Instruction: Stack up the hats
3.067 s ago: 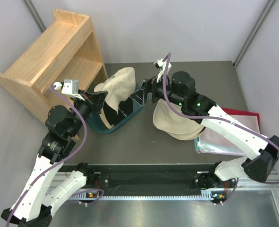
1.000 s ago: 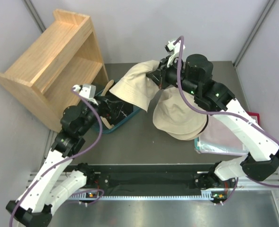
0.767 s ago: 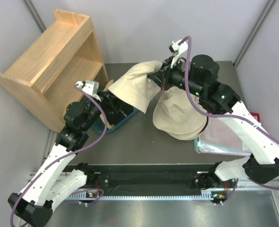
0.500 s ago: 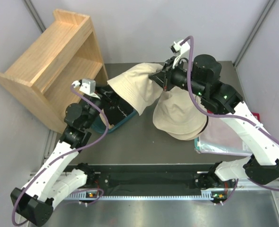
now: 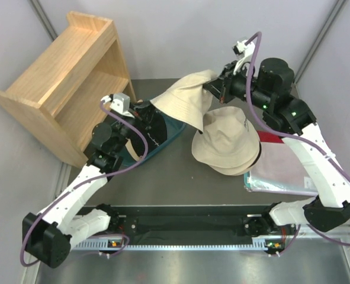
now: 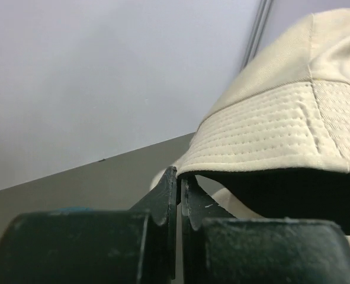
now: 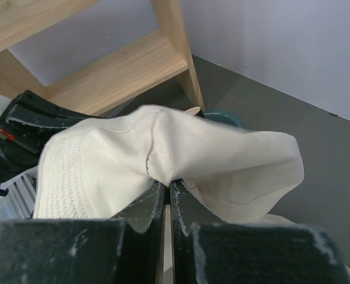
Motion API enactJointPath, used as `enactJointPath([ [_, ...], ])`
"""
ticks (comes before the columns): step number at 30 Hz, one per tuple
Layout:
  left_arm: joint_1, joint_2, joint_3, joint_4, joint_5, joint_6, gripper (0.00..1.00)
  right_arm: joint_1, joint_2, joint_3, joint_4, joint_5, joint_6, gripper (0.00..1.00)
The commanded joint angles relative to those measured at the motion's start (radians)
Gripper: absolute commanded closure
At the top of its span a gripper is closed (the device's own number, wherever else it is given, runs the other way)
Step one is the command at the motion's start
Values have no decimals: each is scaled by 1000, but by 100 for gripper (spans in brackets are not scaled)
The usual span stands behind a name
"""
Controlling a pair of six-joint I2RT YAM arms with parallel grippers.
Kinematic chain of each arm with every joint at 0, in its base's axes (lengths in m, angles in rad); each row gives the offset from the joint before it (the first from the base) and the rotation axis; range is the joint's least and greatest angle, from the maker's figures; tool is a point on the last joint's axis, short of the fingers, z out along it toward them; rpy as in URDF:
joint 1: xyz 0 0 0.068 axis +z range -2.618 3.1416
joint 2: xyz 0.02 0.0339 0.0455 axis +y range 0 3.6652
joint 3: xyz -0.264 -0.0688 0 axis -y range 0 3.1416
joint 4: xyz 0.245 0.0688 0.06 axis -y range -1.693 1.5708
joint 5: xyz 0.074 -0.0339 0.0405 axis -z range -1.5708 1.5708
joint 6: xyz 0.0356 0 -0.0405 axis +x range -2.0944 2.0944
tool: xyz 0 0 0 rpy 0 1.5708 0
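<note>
While you check this moment, note the items as follows.

**Item 1, lifted hat** (image 5: 186, 100): a soft cream-beige bucket hat. It hangs in the air above the far part of the table (image 5: 163, 183), between the two grippers. Its crown is crumpled and pinched into a fold. The brim shows rows of parallel stitching. From the left wrist view you see the black lining under the brim. Its lower edge droops over the right end of the teal tub (image 5: 173, 127).

**Item 2, stacked hats** (image 5: 225, 142): a pile in the same cream fabric, crown up, lying flat on the table on the right side. A dark edge shows under the brim on its right. The pile lies just below and to the right of the lifted hat. You cannot tell whether the two touch.

**Item 3, right gripper** (image 5: 213, 89): its jaws are clamped on a fold of the lifted hat's crown and carry the hat's weight. The right wrist view shows cloth bunched between the closed fingers.

**Item 4, left gripper** (image 5: 151, 109): its jaws are closed together over the tub, with the tips at the brim's edge. You cannot tell whether any fabric is caught between them.

**Item 5, wooden shelf** (image 5: 62, 71): it stands at the far left, beside the tub.
</note>
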Motion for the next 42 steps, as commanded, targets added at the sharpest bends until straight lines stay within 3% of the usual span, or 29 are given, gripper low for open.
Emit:
enactJointPath([
  [1,4,122,111,102,-61,77,100,-67,-11,138,1,-67,-31,100],
  [5,4,236,185,202,-17,50,100,-133,15,210,-39,-87,-83,100],
  [11,-7,399,295,332,103,-42,100,-346,11,270,-66,-171,-106,100],
  [17,-77,495,375,354,140,-35,100,-499,-34,281,-100,-223,-119,100],
  [27,-209,548,297,340,116,55,100,-504,-297,2,-96,-36,-174,100],
  [37,-251,512,140,380,-43,102,100,-500,-390,-166,-102,-120,-149,100],
  [42,-251,482,53,398,-93,101,100,-441,-419,-282,-73,-123,-117,100],
])
